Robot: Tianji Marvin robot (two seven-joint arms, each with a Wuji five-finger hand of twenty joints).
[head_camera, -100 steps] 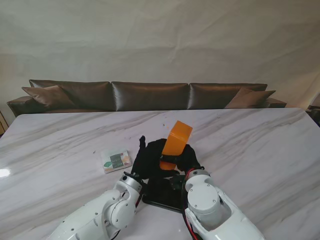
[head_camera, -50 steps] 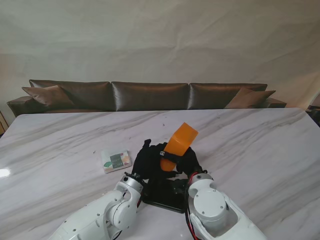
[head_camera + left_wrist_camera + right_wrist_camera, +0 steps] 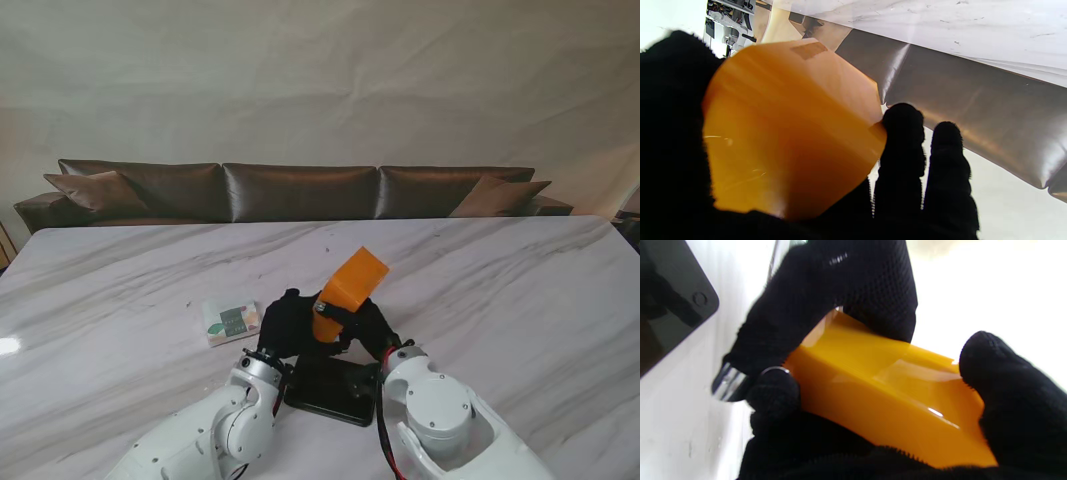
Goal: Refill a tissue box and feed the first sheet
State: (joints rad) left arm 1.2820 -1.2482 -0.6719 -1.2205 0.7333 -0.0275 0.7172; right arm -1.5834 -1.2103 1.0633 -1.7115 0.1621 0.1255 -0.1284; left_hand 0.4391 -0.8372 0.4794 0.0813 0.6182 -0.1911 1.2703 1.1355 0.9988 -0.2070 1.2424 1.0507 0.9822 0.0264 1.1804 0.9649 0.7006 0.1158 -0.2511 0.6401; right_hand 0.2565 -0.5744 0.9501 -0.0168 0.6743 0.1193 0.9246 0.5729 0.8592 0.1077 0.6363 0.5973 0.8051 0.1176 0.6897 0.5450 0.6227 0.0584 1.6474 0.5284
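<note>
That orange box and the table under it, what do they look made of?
The orange box looks like glossy hard plastic: smooth faces, crisp edges and bright highlights. The table looks like polished marble or a marble-look slab, white with grey veins and a glare patch; which one is unclear.

Table point(image 3: 520, 290): white marble w/ grey veining, glossy; bright light reflection at far left edge. Sofa point(image 3: 300, 192): dark brown leather, three back sections, set just behind table's far edge; one cushion point(image 3: 98, 190) at left end, one at right. Backdrop point(image 3: 320, 80): cream fabric sheet, wrinkled, covers wall behind sofa.
</note>
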